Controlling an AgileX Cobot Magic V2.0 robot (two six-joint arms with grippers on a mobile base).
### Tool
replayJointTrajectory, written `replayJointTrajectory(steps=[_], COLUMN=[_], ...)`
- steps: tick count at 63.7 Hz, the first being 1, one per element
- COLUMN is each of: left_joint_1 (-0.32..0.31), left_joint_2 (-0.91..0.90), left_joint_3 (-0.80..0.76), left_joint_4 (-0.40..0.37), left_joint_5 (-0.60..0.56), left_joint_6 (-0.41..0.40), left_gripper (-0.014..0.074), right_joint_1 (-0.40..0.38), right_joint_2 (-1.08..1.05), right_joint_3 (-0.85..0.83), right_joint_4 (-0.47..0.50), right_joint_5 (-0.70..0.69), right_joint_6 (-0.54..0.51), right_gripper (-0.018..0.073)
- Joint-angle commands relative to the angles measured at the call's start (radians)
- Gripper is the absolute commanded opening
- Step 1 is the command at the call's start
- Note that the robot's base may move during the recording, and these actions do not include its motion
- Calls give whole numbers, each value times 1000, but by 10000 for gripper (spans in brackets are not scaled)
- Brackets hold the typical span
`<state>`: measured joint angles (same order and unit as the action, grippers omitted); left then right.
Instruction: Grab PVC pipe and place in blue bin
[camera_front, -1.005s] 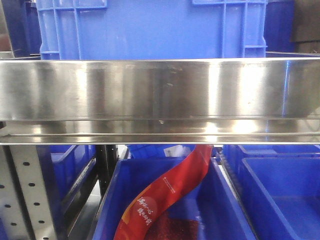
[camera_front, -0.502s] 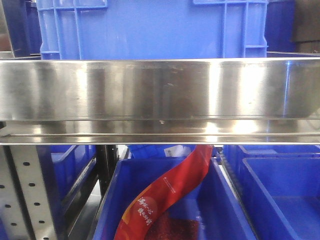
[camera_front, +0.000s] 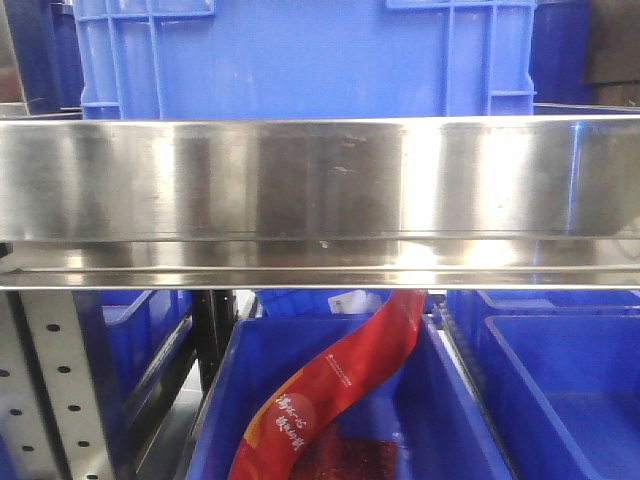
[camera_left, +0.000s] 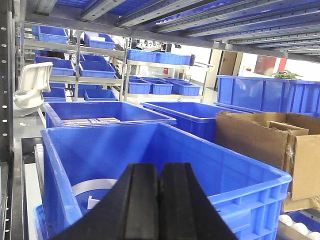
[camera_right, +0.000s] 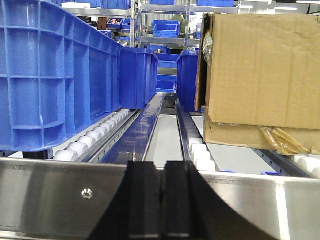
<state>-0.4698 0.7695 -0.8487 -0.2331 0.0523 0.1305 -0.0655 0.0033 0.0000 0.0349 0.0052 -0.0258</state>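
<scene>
In the left wrist view my left gripper (camera_left: 160, 168) is shut with nothing between its black fingers, and it hangs over the near side of a large blue bin (camera_left: 235, 165). On that bin's floor lies a pale curved piece (camera_left: 92, 186), partly hidden behind the fingers. I cannot tell whether it is the PVC pipe. My right gripper (camera_right: 161, 165) is shut and empty, right in front of a steel shelf rail (camera_right: 60, 192). Neither gripper shows in the front view.
A steel shelf beam (camera_front: 320, 180) spans the front view, with a blue crate (camera_front: 300, 55) above and a bin holding a red bag (camera_front: 335, 385) below. Roller lanes (camera_right: 97, 132) run between a blue crate (camera_right: 55, 70) and a cardboard box (camera_right: 265, 70). More cardboard (camera_left: 260, 137) stands right of the bin.
</scene>
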Motion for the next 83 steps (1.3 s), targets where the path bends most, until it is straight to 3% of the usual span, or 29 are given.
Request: replayJointTrajectory(steps=[1,10,17,25,32,53,62,83], left_joint_1=[8,84,188,279,323,376,431,445], left_joint_2=[-11,-114,-242,-356,-445,-724,-769,-769], left_joint_3=[20,144,277,439,561,845,849,849], left_joint_4=[16,143,195,207,207,207,223,241], left_joint_5=[-12,-12,-9,-9,-9,-16,65,25], left_joint_6=[-3,-3,-3,-3,-3,-3,-85,-84], left_gripper=[-111,-111,-111,-111,-111,-111,-111,-111], right_joint_1=[-4,-4,-4,-4,-4,-4,-4,-4], right_joint_2=[-3,-3,-3,-3,-3,-3,-3,-3], right_joint_3=[0,0,0,0,0,0,0,0], right_joint_4=[-7,-7,-7,-7,-7,-7,-7,-7], right_joint_5=[-13,-13,-13,-13,-13,-13,-13,-13], right_joint_6=[2,2,2,2,2,2,2,2], right_gripper=[-168,-168,-168,-168,-168,-168,-168,-168])
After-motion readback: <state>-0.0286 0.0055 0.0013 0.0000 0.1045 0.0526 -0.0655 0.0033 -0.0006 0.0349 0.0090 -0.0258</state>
